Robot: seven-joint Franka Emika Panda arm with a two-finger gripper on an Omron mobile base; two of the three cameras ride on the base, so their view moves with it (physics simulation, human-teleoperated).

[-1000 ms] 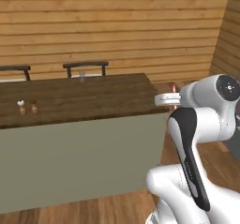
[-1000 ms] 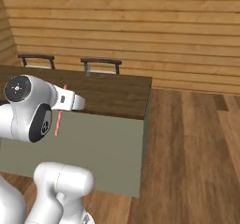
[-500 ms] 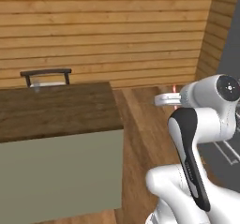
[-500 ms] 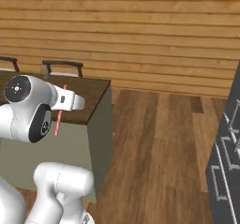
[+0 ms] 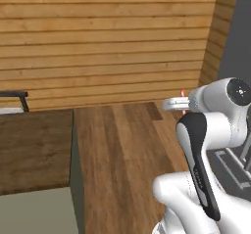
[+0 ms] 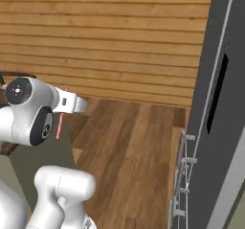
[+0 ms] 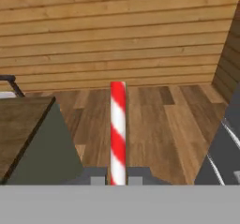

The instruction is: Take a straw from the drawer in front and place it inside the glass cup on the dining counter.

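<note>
Straw (image 7: 117, 129) pinched upright between the gripper (image 7: 117, 177) fingertips, red-and-white stripes rising from the jaws in the hand view; a short red sliver also pokes out by the wrist in the left base view (image 5: 183, 94) and hangs below the hand in the right base view (image 6: 61, 119). Pickup looks done, judging from the grasp. Dining counter (image 5: 34, 150) sits off at the left edge of the left base view, only its end corner in frame, plank floor (image 5: 127, 154) ahead, dark tall appliance (image 6: 225, 94) to the right. Left to do: locate the glass cup on the counter, bring the straw above it and lower it in.
</note>
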